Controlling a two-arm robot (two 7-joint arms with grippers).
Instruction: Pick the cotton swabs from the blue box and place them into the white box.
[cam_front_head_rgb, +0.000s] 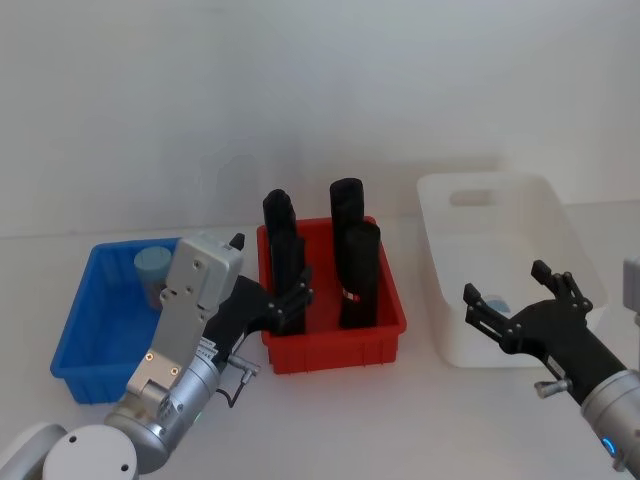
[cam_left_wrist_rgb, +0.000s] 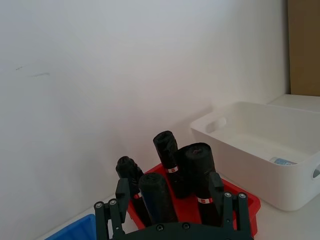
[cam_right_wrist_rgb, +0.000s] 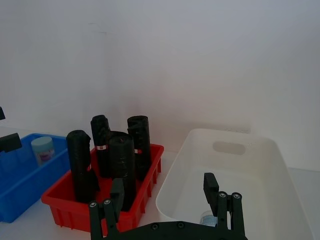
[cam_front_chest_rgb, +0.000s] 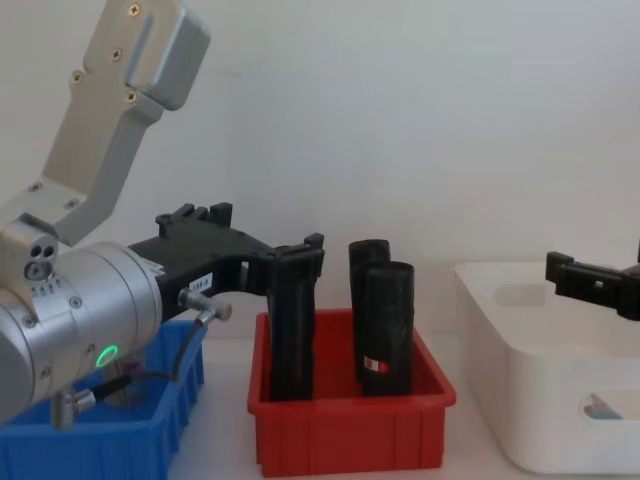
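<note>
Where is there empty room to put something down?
Free: the white box's floor behind its jar, and the blue box's left front. Crowded: the red bin, packed with black rolls, left gripper at its left edge; right gripper at the white box's front.

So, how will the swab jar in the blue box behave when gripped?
The jar looks small and rigid, so it probably keeps its shape. Its round wall may slip, and would likely roll if tipped inside the blue box.
</note>
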